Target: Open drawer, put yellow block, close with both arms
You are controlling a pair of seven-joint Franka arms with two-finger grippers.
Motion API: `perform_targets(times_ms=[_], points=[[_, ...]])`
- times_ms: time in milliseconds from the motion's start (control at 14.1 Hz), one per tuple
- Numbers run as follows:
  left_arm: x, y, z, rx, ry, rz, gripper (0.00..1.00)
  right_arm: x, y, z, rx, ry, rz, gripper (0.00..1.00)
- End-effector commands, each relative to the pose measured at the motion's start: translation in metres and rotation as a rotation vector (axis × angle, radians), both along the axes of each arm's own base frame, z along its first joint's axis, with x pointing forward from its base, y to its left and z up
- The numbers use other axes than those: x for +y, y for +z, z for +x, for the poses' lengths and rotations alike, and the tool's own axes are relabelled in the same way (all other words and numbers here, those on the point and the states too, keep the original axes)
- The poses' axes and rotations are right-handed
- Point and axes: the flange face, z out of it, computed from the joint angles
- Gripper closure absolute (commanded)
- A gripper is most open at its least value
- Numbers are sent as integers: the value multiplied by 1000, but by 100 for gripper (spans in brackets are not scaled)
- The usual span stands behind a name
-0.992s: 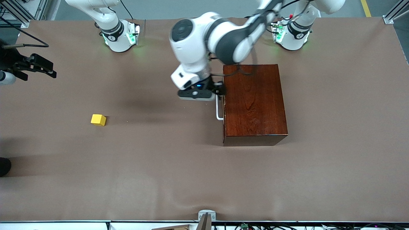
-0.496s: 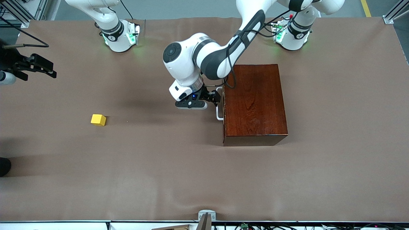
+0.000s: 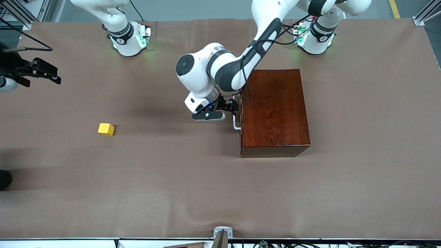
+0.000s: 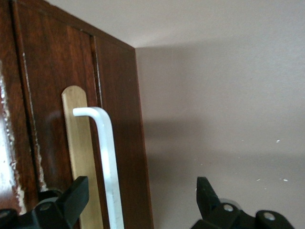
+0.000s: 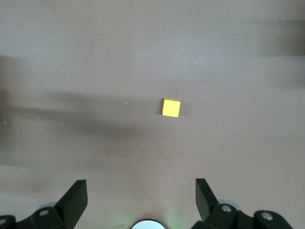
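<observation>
The dark mahogany box (image 3: 274, 110) stands near the table's middle with the drawer (image 4: 52, 71) shut flush in it. Its white handle (image 3: 235, 121) faces the right arm's end. My left gripper (image 3: 231, 106) is open right at the handle; in the left wrist view the handle (image 4: 107, 157) stands between the spread fingers of the left gripper (image 4: 141, 195), which do not touch it. The yellow block (image 3: 105, 129) lies on the table toward the right arm's end. My right gripper (image 3: 48, 73) is open, empty and high over that end; the right wrist view shows the block (image 5: 171, 107) far below.
The brown table cover (image 3: 193, 186) is bare between the block and the box and along the camera's edge. The arms' green-lit bases (image 3: 131, 39) stand along the table's farthest edge. A small metal bracket (image 3: 222, 231) sits at the nearest edge.
The left arm has lowered and folded in, and its gripper has come down to the handle. The right arm, the block and the box have not moved.
</observation>
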Motion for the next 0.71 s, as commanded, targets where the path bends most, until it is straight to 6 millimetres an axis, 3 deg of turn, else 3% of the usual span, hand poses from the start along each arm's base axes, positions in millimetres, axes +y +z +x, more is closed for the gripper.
perform_targets(times_ms=[0, 284, 638], points=[[1, -5, -1, 5, 25, 43, 0, -3, 2, -3, 2, 8, 5, 0], [3, -8, -2, 10, 40, 56, 0, -3, 2, -3, 2, 7, 5, 0], [-2, -31, -3, -4, 94, 50, 0, -3, 2, -3, 4, 7, 5, 0]])
